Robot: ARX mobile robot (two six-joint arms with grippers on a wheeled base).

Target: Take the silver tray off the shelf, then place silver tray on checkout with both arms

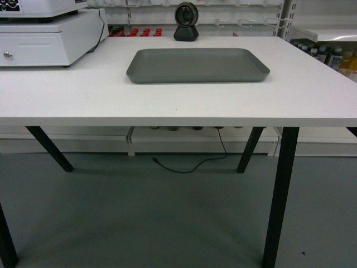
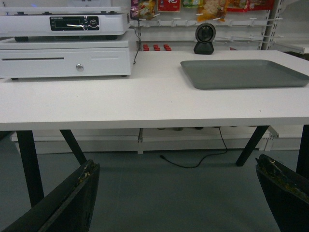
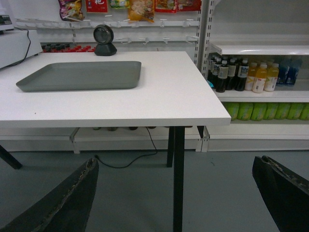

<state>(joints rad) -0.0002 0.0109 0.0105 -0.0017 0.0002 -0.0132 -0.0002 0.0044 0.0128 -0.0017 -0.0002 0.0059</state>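
The silver tray point(image 1: 198, 65) lies flat on the white checkout tabletop point(image 1: 167, 106), back of centre, with nothing touching it. In the left wrist view the tray point(image 2: 244, 73) is at the right of the checkout point(image 2: 145, 104). In the right wrist view the tray point(image 3: 82, 76) is at the left. My left gripper point(image 2: 176, 164) is open and empty, below table height over the floor. My right gripper point(image 3: 175, 162) is likewise open and empty, low in front of the table's right end. Neither gripper shows in the head view. White shelf boards point(image 3: 260, 48) stand right of the table.
A white register box point(image 1: 47, 39) sits at the table's back left and a black round scanner point(image 1: 186, 22) behind the tray. Black table legs point(image 1: 280, 195) slant down; one leg point(image 3: 178, 179) stands just ahead of my right gripper. A cable point(image 1: 189, 164) lies on the floor. Bottles point(image 3: 241, 75) fill the right shelves.
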